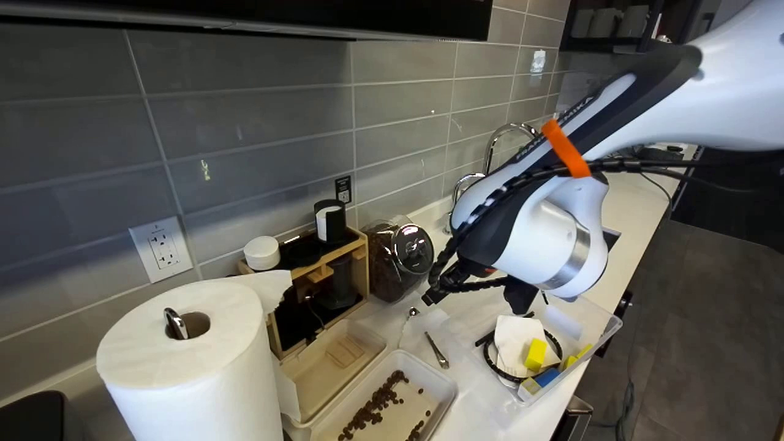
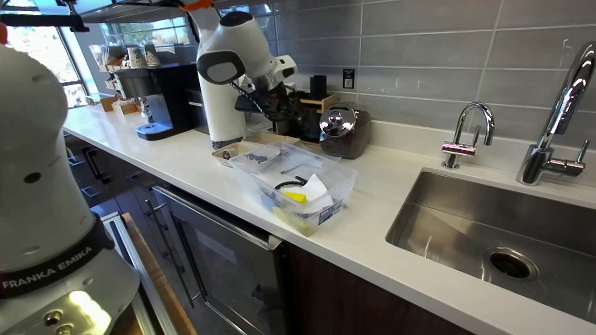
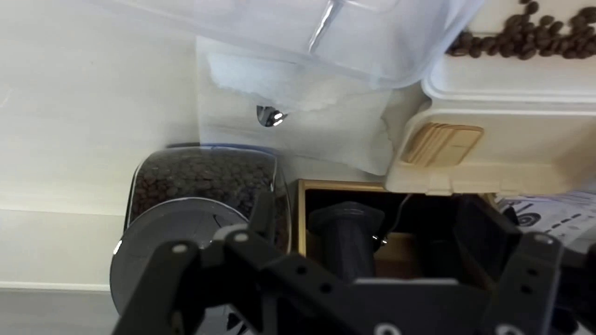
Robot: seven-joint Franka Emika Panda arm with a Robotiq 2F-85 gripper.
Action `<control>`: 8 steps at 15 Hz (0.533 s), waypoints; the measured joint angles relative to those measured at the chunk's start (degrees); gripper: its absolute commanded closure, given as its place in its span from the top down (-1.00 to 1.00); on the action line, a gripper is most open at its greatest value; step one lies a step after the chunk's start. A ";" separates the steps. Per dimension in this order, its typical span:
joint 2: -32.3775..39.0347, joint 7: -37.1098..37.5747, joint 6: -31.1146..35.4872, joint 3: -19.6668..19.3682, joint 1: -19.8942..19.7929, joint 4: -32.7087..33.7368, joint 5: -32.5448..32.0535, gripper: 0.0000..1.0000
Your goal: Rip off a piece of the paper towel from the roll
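The roll point(image 1: 190, 367) is a fat white cylinder with a metal knob in its top hole, at the lower left in an exterior view. It also stands behind the arm in an exterior view point(image 2: 219, 109). A loose, ragged-edged sheet, the piece of paper towel point(image 1: 269, 288), sticks out from the roll's far side; its lower part is mostly hidden. My gripper point(image 1: 474, 300) is apart from the roll, to its right, near the coffee jar and wooden organizer. In the wrist view its fingers point(image 3: 370, 204) are wide apart with nothing held. The roll is out of the wrist view.
A wooden organizer point(image 3: 342, 186) and a coffee-bean jar point(image 3: 205, 172) stand by the wall. White trays point(image 1: 450, 392), one with beans, lie beside the roll. A clear bin point(image 2: 344, 186) holds white paper and a yellow block. A thin white sheet point(image 3: 335, 139) lies on the counter.
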 measured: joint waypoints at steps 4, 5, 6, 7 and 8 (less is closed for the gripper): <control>-7.99 8.51 -4.50 0.18 -1.71 -7.68 -5.46 1.00; -9.90 12.35 -5.02 1.13 -3.24 -10.31 -8.57 1.00; -11.83 16.42 -5.09 1.92 -4.69 -13.13 -11.91 1.00; -13.81 20.35 -5.30 2.57 -5.98 -15.81 -15.16 1.00; -16.01 23.67 -5.72 2.53 -6.53 -18.27 -17.99 1.00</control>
